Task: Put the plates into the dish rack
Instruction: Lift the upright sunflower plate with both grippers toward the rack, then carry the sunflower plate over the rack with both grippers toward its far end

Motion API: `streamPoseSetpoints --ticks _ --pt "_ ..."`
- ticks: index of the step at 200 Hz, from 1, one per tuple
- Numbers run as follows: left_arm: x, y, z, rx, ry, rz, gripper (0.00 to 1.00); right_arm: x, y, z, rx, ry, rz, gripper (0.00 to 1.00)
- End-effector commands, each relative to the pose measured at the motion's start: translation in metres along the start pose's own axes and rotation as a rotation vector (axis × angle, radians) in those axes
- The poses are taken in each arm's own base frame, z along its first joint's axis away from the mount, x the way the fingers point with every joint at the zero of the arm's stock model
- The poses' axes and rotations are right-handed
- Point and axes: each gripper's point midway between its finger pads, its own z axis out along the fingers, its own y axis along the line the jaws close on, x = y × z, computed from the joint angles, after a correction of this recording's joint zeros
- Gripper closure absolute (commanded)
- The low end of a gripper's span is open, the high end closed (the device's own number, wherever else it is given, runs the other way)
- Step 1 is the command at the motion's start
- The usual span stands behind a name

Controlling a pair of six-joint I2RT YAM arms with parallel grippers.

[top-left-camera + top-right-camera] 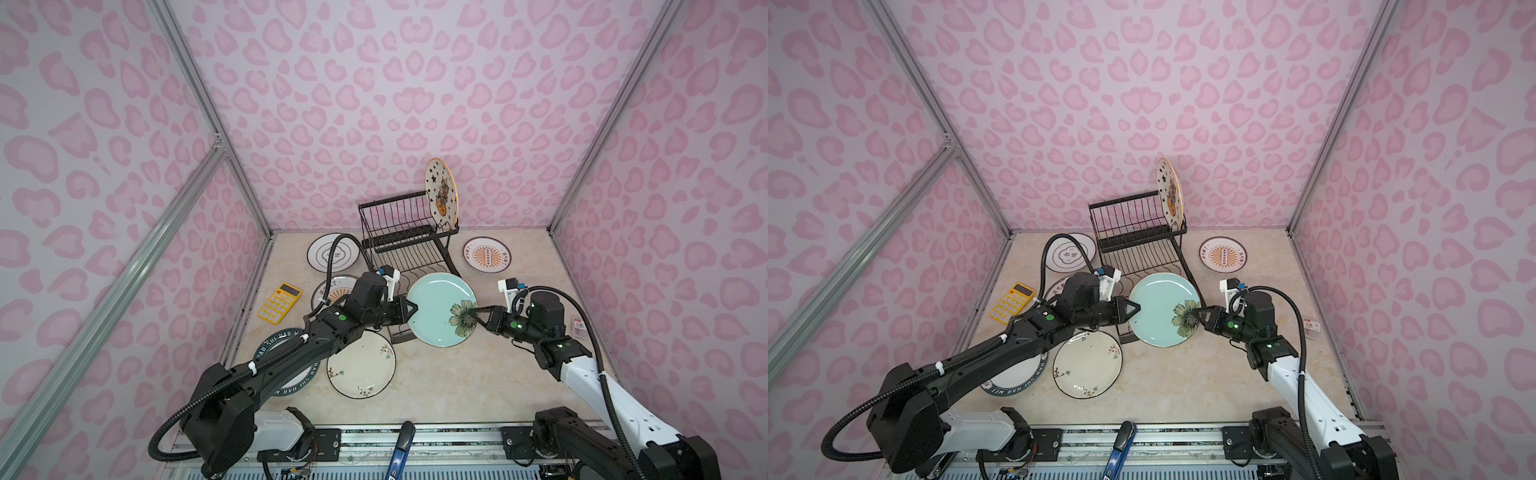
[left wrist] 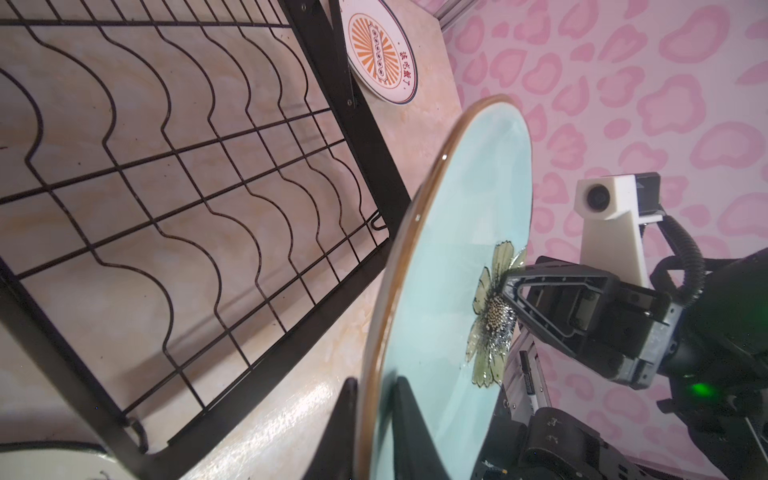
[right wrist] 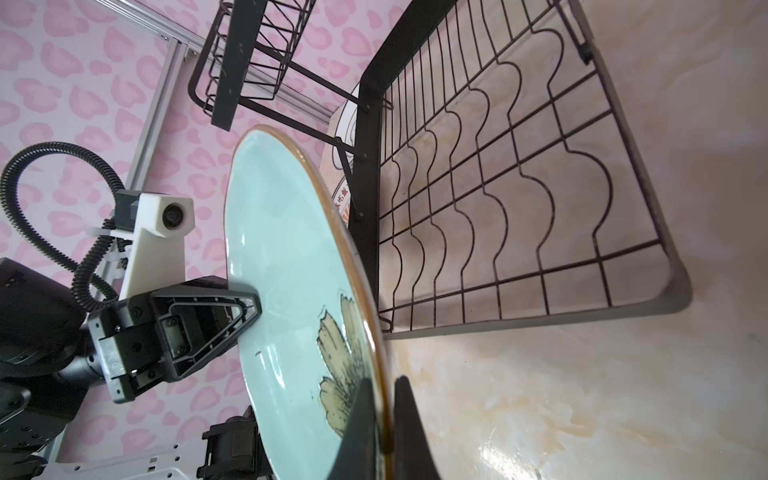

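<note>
calculator (image 1: 279,303): yellow, well behind the left fingers, not part of the job.
queued plates: dark-green-rimmed plate (image 1: 270,345) and cream floral plate (image 1: 360,365) lie flat under the left forearm. The white black-ringed plate (image 1: 332,253) and one sunburst plate (image 1: 336,291) lie beyond it, waiting for the rack.
left gripper (image 1: 413,309): left fingers (image 2: 345,424) are closed down on the near rim of the pale blue plate (image 1: 436,307), one on each face, with no slack visible.
pale blue plate: off the table, pinched at opposite rim points between the two sets of fingers. It looks tipped toward edge-on, probably because the slots take a plate on edge.
dish rack (image 1: 403,241): just beyond both fingertips. The lower tray (image 3: 365,166) with its wavy dividers is bare, so that's probably the target.
starred plate (image 1: 440,191): standing on edge in the raised basket, well past the fingers and leaning slightly. One plate loaded.
right gripper (image 1: 473,311): right fingers (image 3: 411,432) are clamped over the rim at the painted flower, opposite the left pinch.
why two grips: my read is a handover or a re-angle, since a rim pinch alone lets a plate swing. The risk is a glazed rim slipping if either side lets go early.
second sunburst plate (image 1: 487,254): flat, past the right fingers beside the rack, not yet loaded.
</note>
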Motion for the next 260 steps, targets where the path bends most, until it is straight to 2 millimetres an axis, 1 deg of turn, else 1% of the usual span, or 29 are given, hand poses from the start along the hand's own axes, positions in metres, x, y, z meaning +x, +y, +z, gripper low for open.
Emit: streamPoseSetpoints --ticks 1,13,76,97,134,152,158,185,204,237,247,260 --pt "-0.014 -0.011 0.0 0.058 -0.027 0.062 0.94 -0.019 0.036 0.0 -0.132 -0.042 -0.106 1.0" --pt "-0.018 -0.013 -0.001 0.081 -0.035 0.06 0.97 -0.023 0.041 0.001 -0.152 -0.049 -0.113 1.0" --pt "-0.046 -0.022 -0.014 0.192 -0.1 0.041 0.97 -0.044 0.06 0.01 -0.229 -0.085 -0.127 1.0" --pt "-0.055 -0.026 -0.02 0.221 -0.127 0.04 0.97 -0.049 0.066 0.014 -0.243 -0.087 -0.143 0.92" --pt "-0.064 -0.028 -0.029 0.242 -0.157 0.044 0.97 -0.057 0.075 0.017 -0.264 -0.106 -0.165 0.89" --pt "-0.065 -0.029 -0.032 0.252 -0.16 0.039 0.97 -0.06 0.08 0.02 -0.284 -0.111 -0.173 0.85" --pt "-0.07 -0.034 -0.035 0.274 -0.183 0.051 0.96 -0.06 0.08 0.021 -0.284 -0.11 -0.172 0.84" --pt "-0.071 -0.041 -0.04 0.326 -0.194 0.046 0.96 -0.058 0.087 0.029 -0.314 -0.115 -0.171 0.81" --pt "-0.07 -0.043 -0.041 0.34 -0.197 0.047 0.96 -0.055 0.092 0.035 -0.337 -0.105 -0.169 0.81" --pt "-0.069 -0.038 -0.041 0.321 -0.2 0.05 0.96 -0.055 0.097 0.039 -0.363 -0.104 -0.163 0.81" --pt "-0.068 -0.037 -0.041 0.316 -0.2 0.053 0.97 -0.056 0.099 0.039 -0.369 -0.106 -0.163 0.83" --pt "-0.068 -0.037 -0.042 0.313 -0.203 0.055 0.96 -0.056 0.101 0.04 -0.375 -0.102 -0.162 0.89"
